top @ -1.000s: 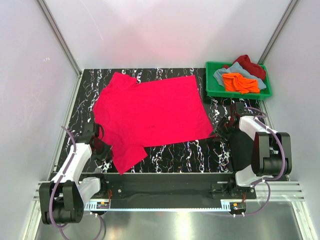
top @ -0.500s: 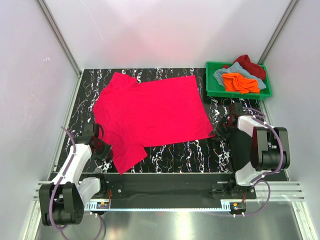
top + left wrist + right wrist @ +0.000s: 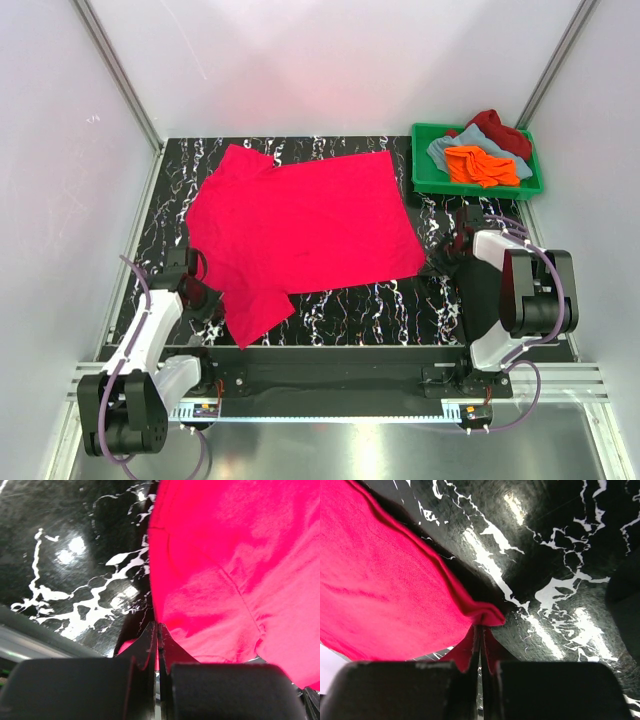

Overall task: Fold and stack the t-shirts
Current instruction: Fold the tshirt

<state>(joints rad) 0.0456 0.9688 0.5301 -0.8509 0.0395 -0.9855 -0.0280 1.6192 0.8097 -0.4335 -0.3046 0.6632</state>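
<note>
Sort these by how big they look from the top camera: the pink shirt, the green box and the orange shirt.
1. pink-red t-shirt, spread flat
2. green crate
3. orange t-shirt, bunched up inside the crate

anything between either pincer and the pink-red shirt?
Nothing visible. The left pincer is shut on the pink-red shirt at its left edge, and the right pincer on its near-right corner. Cloth sits directly in both grips.

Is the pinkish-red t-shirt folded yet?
No, the pinkish-red t-shirt lies spread open across the black marbled table with both sleeves out.
</note>
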